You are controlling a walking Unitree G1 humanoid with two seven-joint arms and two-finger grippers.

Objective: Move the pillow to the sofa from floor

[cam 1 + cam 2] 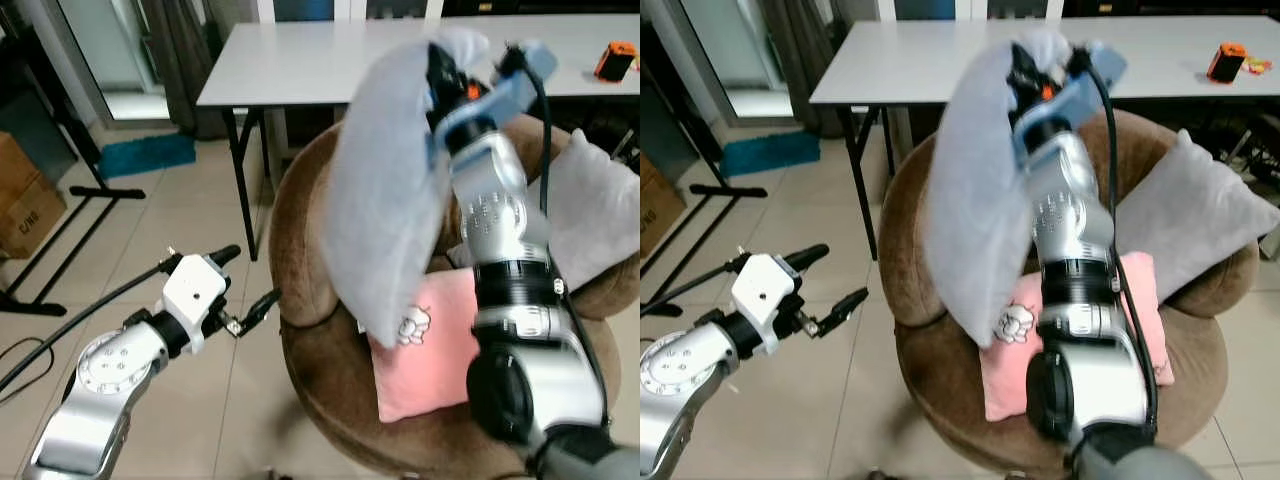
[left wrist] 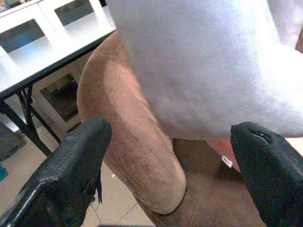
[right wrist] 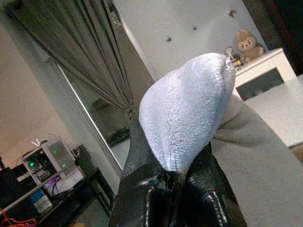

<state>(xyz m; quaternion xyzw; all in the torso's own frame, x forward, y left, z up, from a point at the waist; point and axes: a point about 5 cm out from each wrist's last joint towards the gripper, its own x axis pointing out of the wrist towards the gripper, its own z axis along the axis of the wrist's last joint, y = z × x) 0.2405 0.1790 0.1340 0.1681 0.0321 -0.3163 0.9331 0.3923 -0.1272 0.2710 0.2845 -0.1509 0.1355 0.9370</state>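
The round brown sofa (image 1: 320, 380) sits in front of the white table (image 1: 300, 60), with a second grey cushion (image 1: 1185, 215) and a pink cushion (image 1: 425, 345) on its seat. Above it hangs the grey pillow (image 1: 385, 190), corner pinched tight in the right gripper (image 3: 177, 177). Over the floor beside the sofa, the left gripper (image 1: 245, 285) hovers, fingers spread wide and empty.

Right gripper (image 1: 445, 75): clamped on grey pillow (image 1: 385, 200), hanging below it over brown sofa (image 1: 310, 300). Pink cushion (image 1: 430, 340) beneath. Left gripper (image 1: 248, 285): fingers apart, left of sofa.
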